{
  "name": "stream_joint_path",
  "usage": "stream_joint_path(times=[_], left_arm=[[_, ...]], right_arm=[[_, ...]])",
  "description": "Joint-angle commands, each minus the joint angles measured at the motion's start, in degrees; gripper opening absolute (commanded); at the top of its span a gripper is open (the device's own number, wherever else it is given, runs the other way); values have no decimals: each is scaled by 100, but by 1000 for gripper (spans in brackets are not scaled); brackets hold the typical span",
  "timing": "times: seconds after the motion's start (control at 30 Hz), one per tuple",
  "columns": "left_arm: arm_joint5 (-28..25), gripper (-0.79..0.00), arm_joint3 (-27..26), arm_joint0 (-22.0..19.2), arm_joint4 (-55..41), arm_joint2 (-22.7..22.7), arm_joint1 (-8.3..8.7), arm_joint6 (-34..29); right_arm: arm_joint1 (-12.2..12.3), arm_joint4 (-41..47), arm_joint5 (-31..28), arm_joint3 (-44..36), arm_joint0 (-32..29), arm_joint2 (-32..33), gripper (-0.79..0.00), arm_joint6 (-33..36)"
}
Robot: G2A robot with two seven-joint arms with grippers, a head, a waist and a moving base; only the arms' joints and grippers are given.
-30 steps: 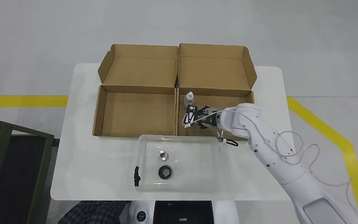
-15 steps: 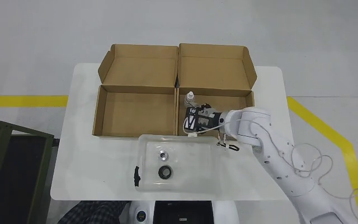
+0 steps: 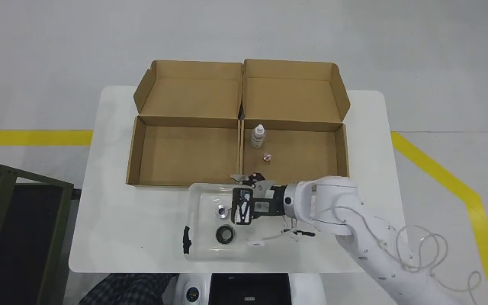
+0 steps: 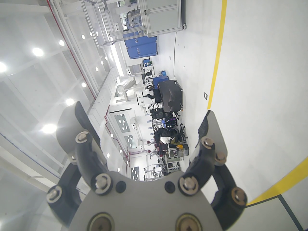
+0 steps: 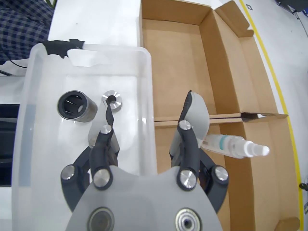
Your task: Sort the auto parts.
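My right gripper hangs open over the far side of the clear plastic bin, with nothing between its fingers. One fingertip is close beside a small silver collet; the other is over the edge of the cardboard boxes. A black cylindrical bearing lies in the bin next to the collet. The right cardboard box holds a white spray bottle and a small pinkish part. My left gripper is open and empty, facing the room.
The left cardboard box has nothing in it. Both boxes have their lids folded back toward the far table edge. Black tape marks a corner of the bin. Bare white table lies to the left.
The right gripper has moved from inside the right box back over the clear bin. The small pinkish part now lies uncovered in the right box.
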Motion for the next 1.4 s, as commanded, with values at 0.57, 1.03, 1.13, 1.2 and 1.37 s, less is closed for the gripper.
stream_joint_path(times=[0.57,1.03,1.13,1.2,1.37], left_arm=[[0,0,0,0,0,0,0,0],[0,0,0,0,0,0,0,0],[0,0,0,0,0,0,0,0],[0,0,0,0,0,0,0,0],[0,0,0,0,0,0,0,0]], right_arm=[[-268,-124,97,738,410,-933,-342,-406],[-416,9,-14,1463,803,-1126,-348,-469],[-427,27,-61,1549,805,-1152,-360,-452],[-429,18,-89,1569,786,-1170,-360,-446],[-443,-53,-80,1748,778,-1197,-363,-476]])
